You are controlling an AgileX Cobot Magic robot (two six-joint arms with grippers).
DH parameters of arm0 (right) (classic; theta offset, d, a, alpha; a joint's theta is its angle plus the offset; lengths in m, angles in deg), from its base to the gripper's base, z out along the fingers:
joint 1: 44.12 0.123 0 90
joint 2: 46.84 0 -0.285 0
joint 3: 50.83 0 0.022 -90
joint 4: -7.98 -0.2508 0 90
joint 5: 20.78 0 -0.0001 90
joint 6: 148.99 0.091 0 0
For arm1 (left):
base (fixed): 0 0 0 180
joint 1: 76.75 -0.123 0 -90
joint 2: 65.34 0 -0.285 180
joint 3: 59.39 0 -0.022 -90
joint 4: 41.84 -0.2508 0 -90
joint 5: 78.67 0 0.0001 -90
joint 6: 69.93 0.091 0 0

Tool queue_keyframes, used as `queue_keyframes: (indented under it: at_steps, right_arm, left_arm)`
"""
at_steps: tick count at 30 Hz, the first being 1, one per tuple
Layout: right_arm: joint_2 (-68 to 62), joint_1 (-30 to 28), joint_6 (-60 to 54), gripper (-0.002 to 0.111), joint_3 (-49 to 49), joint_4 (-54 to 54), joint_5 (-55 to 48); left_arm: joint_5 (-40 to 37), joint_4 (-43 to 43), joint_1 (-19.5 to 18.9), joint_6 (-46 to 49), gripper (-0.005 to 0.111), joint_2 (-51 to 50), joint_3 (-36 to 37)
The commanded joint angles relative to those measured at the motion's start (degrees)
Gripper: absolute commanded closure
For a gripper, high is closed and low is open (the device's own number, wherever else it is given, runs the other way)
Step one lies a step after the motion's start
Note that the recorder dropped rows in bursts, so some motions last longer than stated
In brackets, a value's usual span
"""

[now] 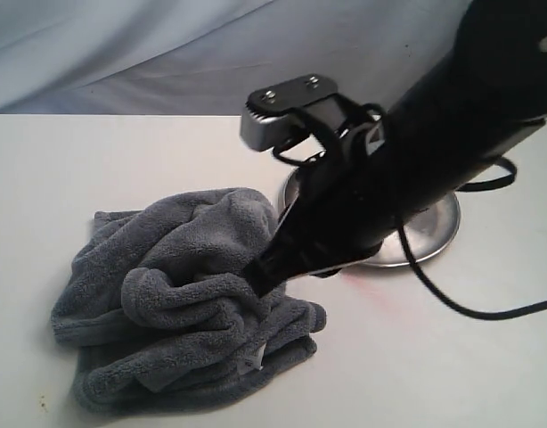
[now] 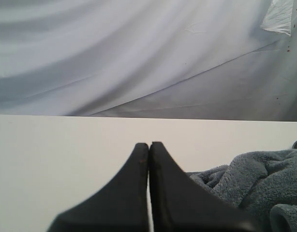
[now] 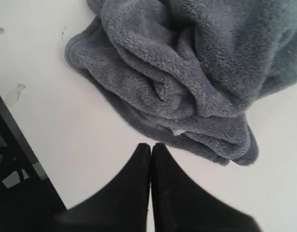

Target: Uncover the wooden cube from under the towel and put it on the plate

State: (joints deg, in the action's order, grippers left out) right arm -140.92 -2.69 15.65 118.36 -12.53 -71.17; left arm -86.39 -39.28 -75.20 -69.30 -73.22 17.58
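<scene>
Little of the task looks done. The towel lies bunched on the surface. The cube shows nowhere and is probably hidden under the folds, and the visible part of the plate is bare. The right pincer is pressed together and empty, just beside the towel's edge. The left pincer, likewise pressed together and empty, sits near the towel.
</scene>
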Motion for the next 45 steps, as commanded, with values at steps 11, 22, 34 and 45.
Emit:
queue_keyframes:
  at_steps: [11,22,34,45]
  right_arm:
    - [-10.7,6.1,-0.9,0.108,0.4,-0.6,6.2]
    - [-10.9,-4.3,2.1,0.108,0.4,10.9,4.6]
    - [-23.3,-12.8,5.6,0.108,15.6,11.0,2.5]
    - [-34.0,-10.1,9.9,0.108,38.7,9.4,-4.3]
  left_arm:
    - [0.1,0.0,0.0,-0.1,0.105,0.1,0.3]
    - [0.1,0.0,0.0,-0.1,0.105,0.1,0.3]
    - [0.1,0.0,0.0,-0.1,0.105,0.1,0.3]
    - [0.1,0.0,0.0,-0.1,0.105,0.1,0.3]
